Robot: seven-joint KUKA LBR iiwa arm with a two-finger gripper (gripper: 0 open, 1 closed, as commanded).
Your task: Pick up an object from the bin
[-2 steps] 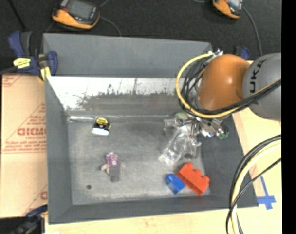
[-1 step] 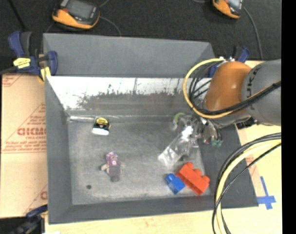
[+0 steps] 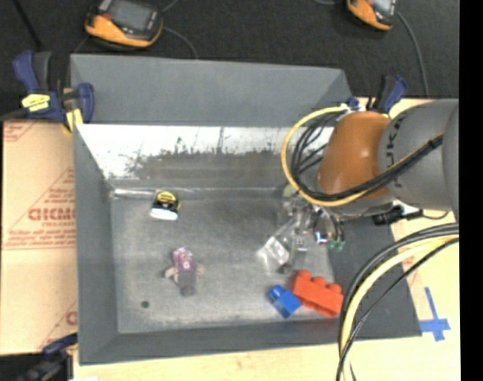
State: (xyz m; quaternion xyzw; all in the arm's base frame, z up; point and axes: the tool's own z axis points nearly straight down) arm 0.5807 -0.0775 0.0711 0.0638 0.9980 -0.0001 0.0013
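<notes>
You've got the gripper low in the bin, by the right wall, approx. halfway between the far and near walls. The wrist's orange cover and looped cables sit over it, so you can't tell how far the jaws are open, nor whether anything's in them. Don't call it a grasp yet.

Closest thing is a pale silvery crumpled piece, touching or just beside the gripper's tip on the side towards the near wall; I can't tell which. That's prob. your target, judging by where the tool hangs, but nothing shows it clamped.

Just past it, in the near-right corner of the floor, a red block lies w/ a blue block touching its left end. They're near enough that a sloppy descent could nudge them.

The rest is well apart. A small purple thing lies towards the near-left of the floor. A black-and-yellow thing lies at the foot of the far wall, left of centre.

The arm comes in over the right wall, which is likely why it works the right side: shortest reach, least wrist bend. Task's at the approach/grasp stage, imo; lift not yet done.
</notes>
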